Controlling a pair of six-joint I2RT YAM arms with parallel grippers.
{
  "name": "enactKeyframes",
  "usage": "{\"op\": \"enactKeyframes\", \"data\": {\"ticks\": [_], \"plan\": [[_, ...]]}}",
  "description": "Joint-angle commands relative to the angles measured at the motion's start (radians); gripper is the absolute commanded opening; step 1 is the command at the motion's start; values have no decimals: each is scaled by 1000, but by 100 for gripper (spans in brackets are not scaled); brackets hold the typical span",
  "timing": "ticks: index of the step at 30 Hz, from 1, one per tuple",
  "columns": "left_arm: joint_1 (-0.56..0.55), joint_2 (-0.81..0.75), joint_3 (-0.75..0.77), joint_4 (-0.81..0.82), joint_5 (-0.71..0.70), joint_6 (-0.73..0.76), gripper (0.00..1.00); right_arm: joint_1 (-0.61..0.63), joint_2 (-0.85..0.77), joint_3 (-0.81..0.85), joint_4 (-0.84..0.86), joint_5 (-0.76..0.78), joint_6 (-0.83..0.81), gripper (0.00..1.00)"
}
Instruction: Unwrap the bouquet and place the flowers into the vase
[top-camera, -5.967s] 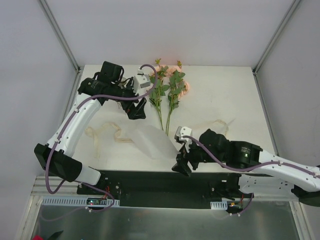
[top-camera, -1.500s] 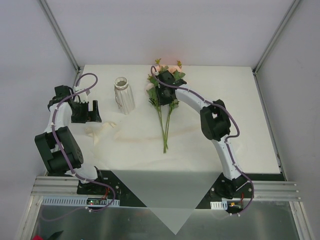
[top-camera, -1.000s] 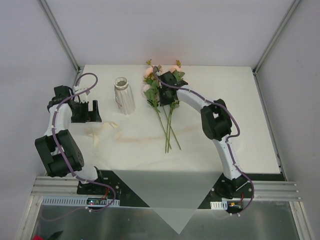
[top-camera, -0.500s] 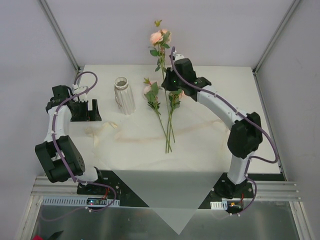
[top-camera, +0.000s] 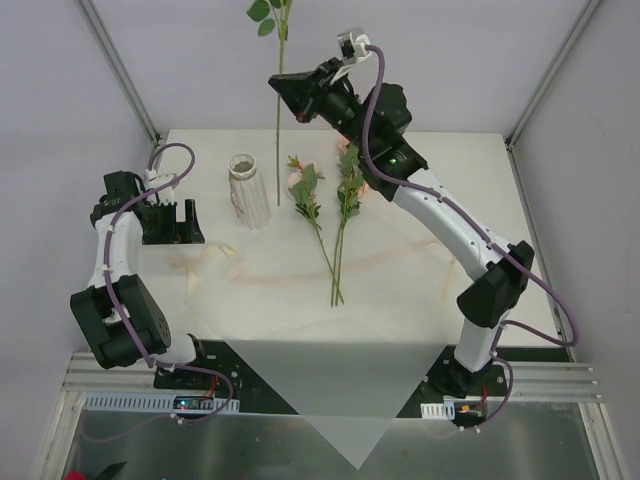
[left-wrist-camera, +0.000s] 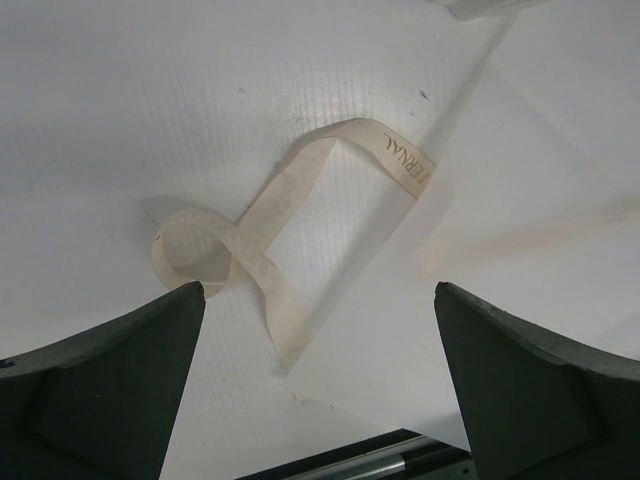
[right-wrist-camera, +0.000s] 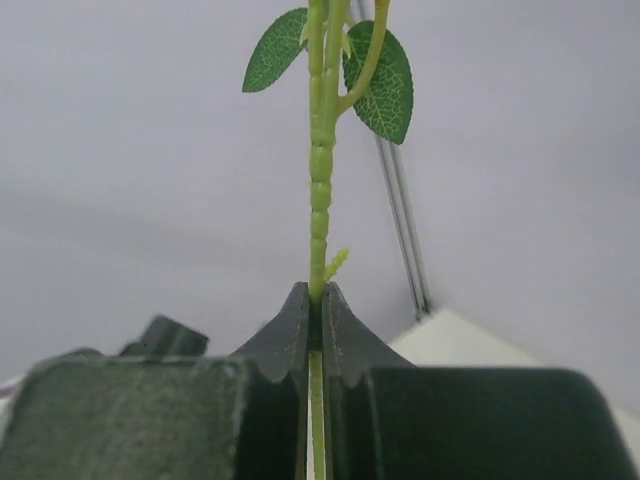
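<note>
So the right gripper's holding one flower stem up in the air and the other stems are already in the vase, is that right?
Not quite. The right gripper does hold one stem up in the air, but the other stems lie on the table beside the vase, not in it. The top external view shows that.

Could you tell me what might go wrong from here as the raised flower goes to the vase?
1. The right claw pinches the long stem only at its tips, so it could swivel or slip.
2. The vase is slim with a small mouth; a misaimed stem end might tip it.
3. The two flowers lying beside the vase could get swept aside on the way down.
</note>
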Motion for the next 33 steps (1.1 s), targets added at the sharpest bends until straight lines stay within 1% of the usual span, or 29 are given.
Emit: {"op": "enactKeyframes", "data": {"ticks": [1, 3, 6, 15, 20, 23, 33], "plan": [[1, -37, 29, -28, 34, 4, 99, 43, 69, 137, 329, -47, -59, 1], [1, -41, 21, -30, 34, 5, 99, 54, 121, 226, 327, -42, -62, 1], [0, -46, 6, -30, 38, 5, 99, 68, 162, 277, 336, -25, -75, 1], [1, -63, -31, -31, 38, 36, 99, 78, 246, 317, 373, 7, -108, 1], [1, -71, -36, -34, 46, 47, 99, 80, 312, 401, 364, 15, -107, 1], [1, -77, -40, -38, 48, 56, 99, 80, 331, 426, 362, 24, -107, 0], [1, -68, -40, -42, 60, 67, 99, 77, 334, 428, 359, 32, -133, 0]]}}
